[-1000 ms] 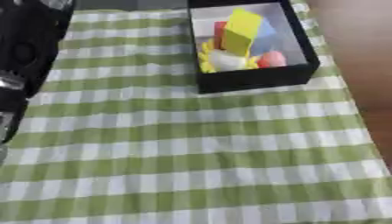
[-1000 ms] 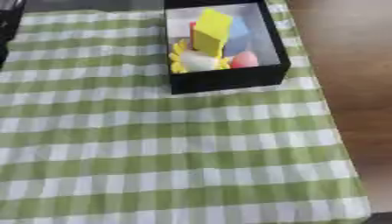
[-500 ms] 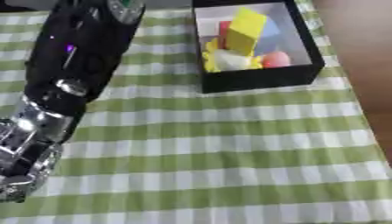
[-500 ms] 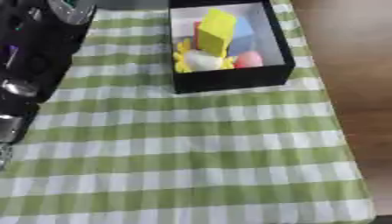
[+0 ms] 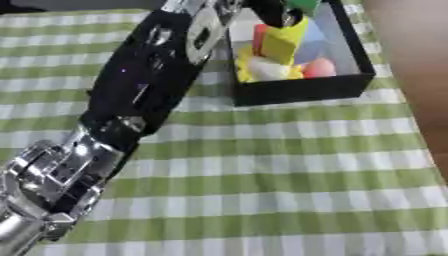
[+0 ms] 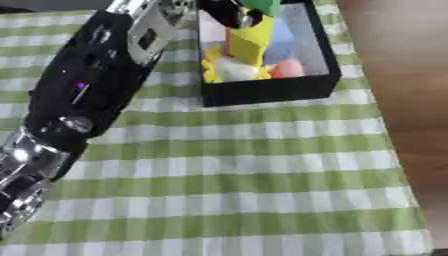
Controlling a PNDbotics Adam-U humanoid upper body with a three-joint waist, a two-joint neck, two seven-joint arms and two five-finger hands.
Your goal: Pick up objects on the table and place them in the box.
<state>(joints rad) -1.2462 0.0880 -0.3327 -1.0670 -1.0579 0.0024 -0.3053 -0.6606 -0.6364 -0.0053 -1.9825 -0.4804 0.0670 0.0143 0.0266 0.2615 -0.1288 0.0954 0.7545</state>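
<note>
A black box (image 5: 297,90) stands at the top of the checked cloth. Inside it are a yellow block (image 5: 282,42), a pink ball (image 5: 319,67), a white and yellow thing (image 5: 262,67), a red piece (image 5: 259,32) and a pale blue piece (image 5: 313,35). My left arm (image 5: 144,85) runs from the lower left corner up to the box. At the top edge my left hand (image 5: 278,14) hangs over the box, its dark fingers curled on a green object (image 6: 262,5) that the frame cuts off. My right hand does not show.
The green and white checked cloth (image 5: 280,165) covers the table. The cloth's right edge runs along brown wood (image 5: 420,60). The left arm covers the left part of the cloth.
My left arm has swung in from the left edge and stretched up the table, so the hand is now over the box with a green object. The box contents look unchanged.
</note>
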